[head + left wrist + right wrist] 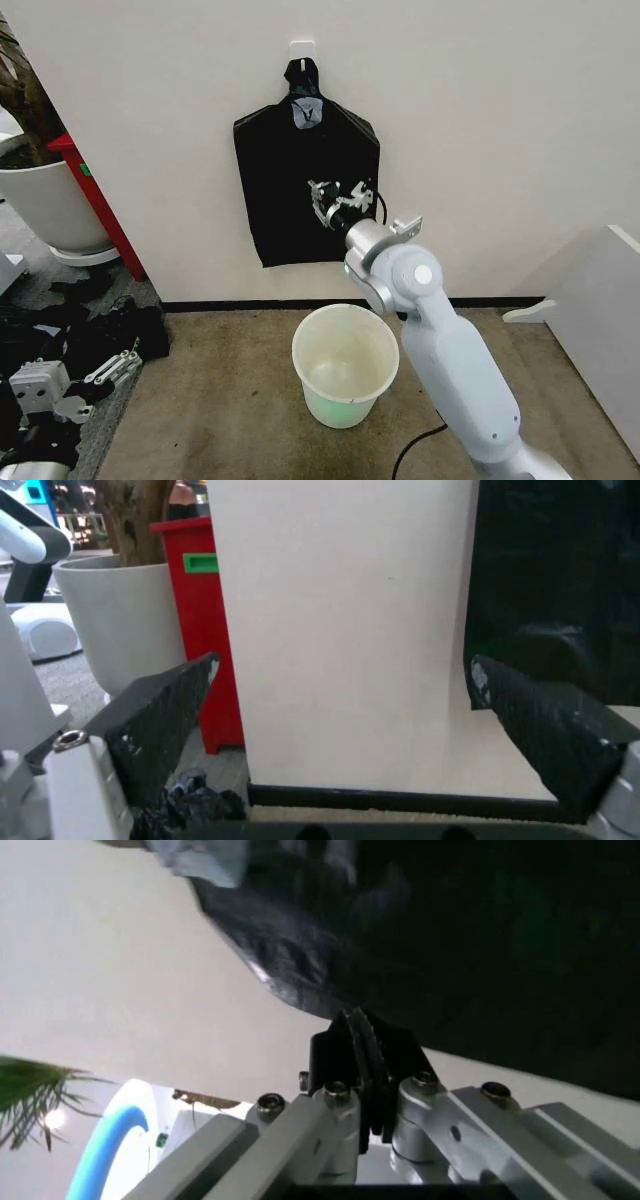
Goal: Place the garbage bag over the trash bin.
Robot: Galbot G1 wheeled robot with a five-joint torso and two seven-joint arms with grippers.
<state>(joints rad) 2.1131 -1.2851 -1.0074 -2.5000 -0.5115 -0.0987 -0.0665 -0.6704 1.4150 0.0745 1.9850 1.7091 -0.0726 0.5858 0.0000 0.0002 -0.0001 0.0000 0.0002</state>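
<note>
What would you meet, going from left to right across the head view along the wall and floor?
Large white plant pot → red panel → hanging flat black plastic bag → round cream-white plastic trash bin → white furniture edge.

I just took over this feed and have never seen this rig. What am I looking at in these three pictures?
This is a two-armed wheeled robot. The head camera looks down at a tan floor and a cream wall. A thin black plastic garbage bag hangs flat from a white wall hook. Below it stands a round cream-white plastic trash bin, with no bag on it. The right gripper is raised against the bag; its wrist camera shows the fingers shut at the bag's edge. The left gripper waits low beside the robot, open, its wrist camera facing the wall.
</note>
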